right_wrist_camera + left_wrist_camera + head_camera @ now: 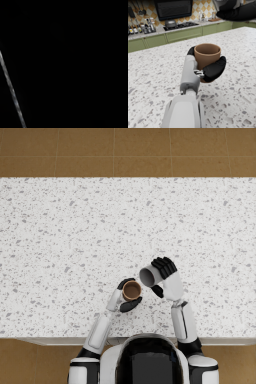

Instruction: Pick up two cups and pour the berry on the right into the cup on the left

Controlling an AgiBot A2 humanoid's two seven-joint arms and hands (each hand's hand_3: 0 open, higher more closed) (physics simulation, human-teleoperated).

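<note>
My left hand (127,300) grips a brown cup (132,290) upright above the speckled counter (70,238); the left wrist view shows the same brown cup (206,55) with the dark fingers (214,70) wrapped round its side. My right hand (165,273) holds a grey cup (148,276) tipped on its side, its mouth turned toward the brown cup and just beside its rim. In the left wrist view the right hand (238,12) and grey cup (221,4) show at the edge. No berry can be made out. The right wrist view is almost wholly black.
The white speckled counter spreads wide to the left, right and far side of the cups. Its near edge (50,340) runs close to my body, under my arms. Beyond its far edge lies brown tiled floor (125,150). Green cabinets and a stove (178,25) stand in the background.
</note>
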